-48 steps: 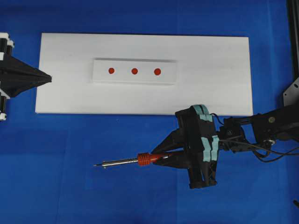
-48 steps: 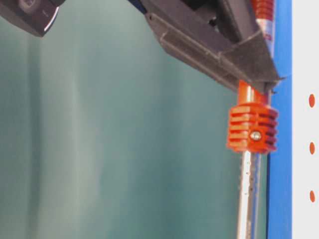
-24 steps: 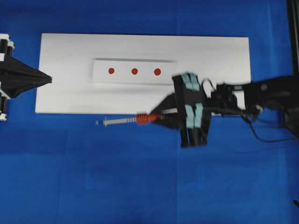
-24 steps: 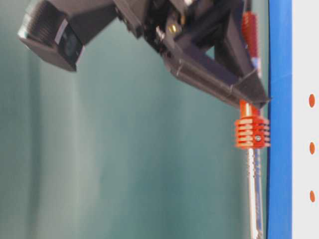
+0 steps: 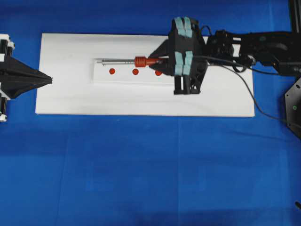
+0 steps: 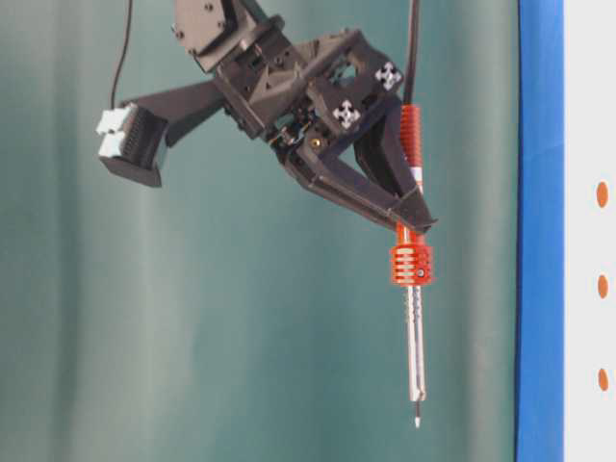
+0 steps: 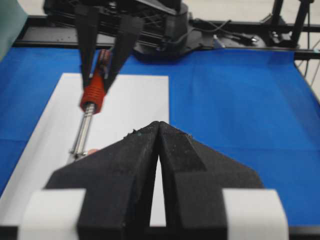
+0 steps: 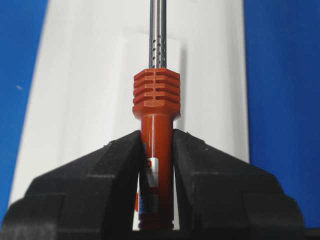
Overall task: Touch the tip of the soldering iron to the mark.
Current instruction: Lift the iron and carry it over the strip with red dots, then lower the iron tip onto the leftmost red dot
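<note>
Your right gripper [image 5: 157, 60] is clamped on the soldering iron [image 5: 126, 61], both fingers [image 8: 112, 165] pressed against the orange-red handle just behind its ribbed collar. Seen from overhead, the iron lies level with its shaft running toward 9 o'clock, over the far edge of the raised white strip [image 5: 135, 72] that carries three red marks. The tip [image 5: 98, 60] sits at the strip's 9 o'clock end, a little toward 12 o'clock of the nearest mark [image 5: 112, 71]. The ribbed collar lies just on the 12 o'clock side of the middle mark [image 5: 135, 72], and the gripper's fingers partly cover the third mark [image 5: 158, 72].

From table level you can see the iron [image 6: 412, 318] held well clear of the white board [image 6: 589, 231], with open space between shaft and surface, so the tip [image 6: 417, 420] touches nothing. The black cord [image 5: 244, 75] trails from the wrist toward 3 o'clock and curves down over the board's right end to the blue cloth [image 5: 150, 169].

Your left gripper [image 5: 49, 79] rests at the 9 o'clock edge of the board [image 5: 66, 96], its fingers drawn together into a point with nothing between them; its own camera shows only a thin slit separating them [image 7: 192, 160]. From that camera the iron [image 7: 92, 107] comes toward you from 11 o'clock, over the board.
</note>
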Robot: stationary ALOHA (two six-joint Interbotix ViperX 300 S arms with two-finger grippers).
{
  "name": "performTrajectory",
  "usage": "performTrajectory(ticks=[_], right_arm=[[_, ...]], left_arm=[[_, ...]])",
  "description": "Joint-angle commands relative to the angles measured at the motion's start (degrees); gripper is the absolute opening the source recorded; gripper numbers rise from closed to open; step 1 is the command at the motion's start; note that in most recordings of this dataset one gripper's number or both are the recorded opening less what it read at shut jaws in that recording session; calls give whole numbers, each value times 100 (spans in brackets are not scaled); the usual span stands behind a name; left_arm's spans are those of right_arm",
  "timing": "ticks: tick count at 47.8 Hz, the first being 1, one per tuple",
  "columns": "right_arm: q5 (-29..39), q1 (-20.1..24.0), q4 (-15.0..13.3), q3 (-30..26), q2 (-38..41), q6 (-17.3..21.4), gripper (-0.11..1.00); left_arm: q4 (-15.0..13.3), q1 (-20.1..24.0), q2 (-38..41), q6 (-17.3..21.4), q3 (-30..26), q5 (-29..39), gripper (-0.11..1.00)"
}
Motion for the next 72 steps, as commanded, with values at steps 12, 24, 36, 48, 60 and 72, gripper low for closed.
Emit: performTrajectory(ticks=[12,24,36,48,60,72], right_arm=[[149,-79,-18,-246,0,-79,6],[932,-272,-18,-281,18,-9,6],[1406,-422,-53,-290,9,-9,6],[1433,-422,-105,-281,18,0,6],[1433,-422,-105,-290,18,0,6],[1424,-422,-105,-290,18,0,6]], left_arm=[[9,0,35,-9,-53,-53,0],[18,0,35,-9,-53,-53,0],[18,0,44,-9,-53,-53,0],[9,0,35,-9,-53,-70,0],[18,0,35,-9,-53,-70,0],[9,0,26,-9,-53,-70,0]])
